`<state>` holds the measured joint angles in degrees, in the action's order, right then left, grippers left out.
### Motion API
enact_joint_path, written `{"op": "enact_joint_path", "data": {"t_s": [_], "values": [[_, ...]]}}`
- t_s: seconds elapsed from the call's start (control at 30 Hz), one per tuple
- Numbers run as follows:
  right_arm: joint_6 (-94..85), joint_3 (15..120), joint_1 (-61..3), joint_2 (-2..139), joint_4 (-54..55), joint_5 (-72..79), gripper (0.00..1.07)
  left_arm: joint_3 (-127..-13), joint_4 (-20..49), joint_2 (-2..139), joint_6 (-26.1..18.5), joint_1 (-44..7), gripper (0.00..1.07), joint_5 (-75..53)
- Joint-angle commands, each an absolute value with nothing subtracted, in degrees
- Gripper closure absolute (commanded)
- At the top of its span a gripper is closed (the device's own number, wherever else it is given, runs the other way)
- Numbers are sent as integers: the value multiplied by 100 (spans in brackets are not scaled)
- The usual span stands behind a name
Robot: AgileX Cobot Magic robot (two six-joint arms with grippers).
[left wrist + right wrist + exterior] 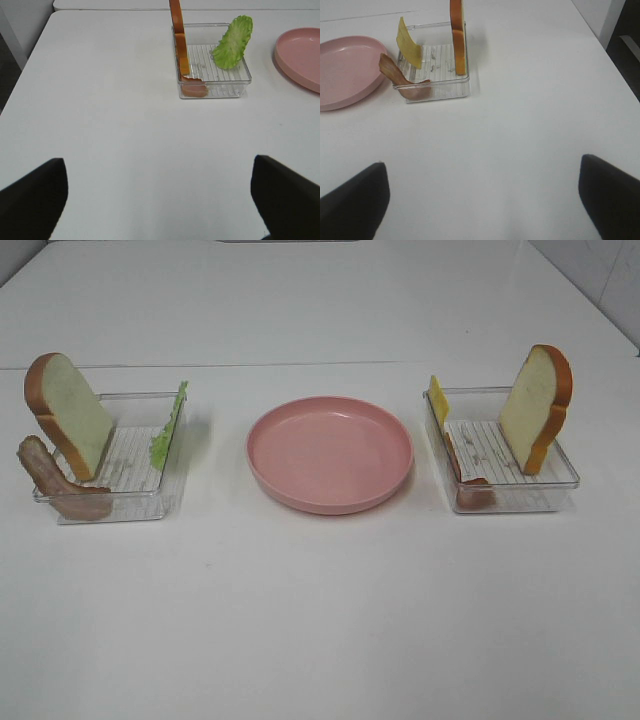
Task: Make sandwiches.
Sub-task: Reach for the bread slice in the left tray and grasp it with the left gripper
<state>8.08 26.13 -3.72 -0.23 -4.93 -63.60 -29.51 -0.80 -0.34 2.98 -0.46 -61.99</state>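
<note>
Hands [159,159] [481,160] spread, empty. Left tray [140,502]: bread [75,415], lettuce [168,430], bacon [55,480]. Right tray [520,498]: bread [535,405], cheese [438,400], bacon [472,495].

A round pink plate [330,452] sits midway on the white counter [320,620]. The left clear tray [140,506] and the right clear tray [522,496] flank it, each apart from its rim, both ribbed inside.

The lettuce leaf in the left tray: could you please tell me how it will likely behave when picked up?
The lettuce stands on edge and keeps its curve, so it is probably semi-stiff, not floppy. It looks thin, so likely light. It only leans on the wall of the clear tray, so a nudge may tip it flat.
</note>
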Motion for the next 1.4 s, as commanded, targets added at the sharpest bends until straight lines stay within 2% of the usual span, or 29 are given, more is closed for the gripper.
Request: {"op": "enact_joint_path", "data": {"t_s": [0.03,0.67,0.83,0.9,0.93,0.97,1.03,1.1,1.13,1.17,1.23,1.27,1.33,1.4], "values": [[802,2613,-367,-206,-539,-6314,11,-2951,-92,-92,286,-69,12,-6159],[802,2613,-367,-206,-539,-6314,11,-2951,-63,-92,327,-69,12,-6159],[802,2613,-367,-201,-539,-6314,11,-3237,0,275,286,-74,12,-6274],[802,2613,-367,-201,-539,-6320,11,-3896,0,1146,109,-74,12,-6612],[802,2613,-367,-201,-539,-6320,11,-3896,0,1146,109,-74,12,-6612],[802,2613,-367,-201,-539,-6320,11,-4366,-149,1868,0,-74,12,-6898],[802,2613,-367,-201,-539,-6320,11,-4635,-258,2315,0,-74,12,-7070],[802,2613,-367,-201,-539,-6320,11,-5403,-653,3655,258,-74,12,-7500],[802,2613,-367,-201,-539,-6320,11,-5403,-653,3655,258,-74,12,-7500],[802,2613,-367,-201,-539,-6320,11,-5936,-922,4595,344,-74,12,-7546],[802,2613,-367,-201,-539,-6320,11,-6217,-1037,5059,315,-74,12,-7546],[802,2613,-367,-201,-539,-6320,11,-6767,-1180,5873,269,-74,12,-7546],[802,2613,-367,-201,-539,-6320,11,-7082,-1197,6308,241,-74,12,-7546],[802,2613,-367,-201,-539,-6320,11,-7901,-1117,7448,143,-74,12,-7546]]}}
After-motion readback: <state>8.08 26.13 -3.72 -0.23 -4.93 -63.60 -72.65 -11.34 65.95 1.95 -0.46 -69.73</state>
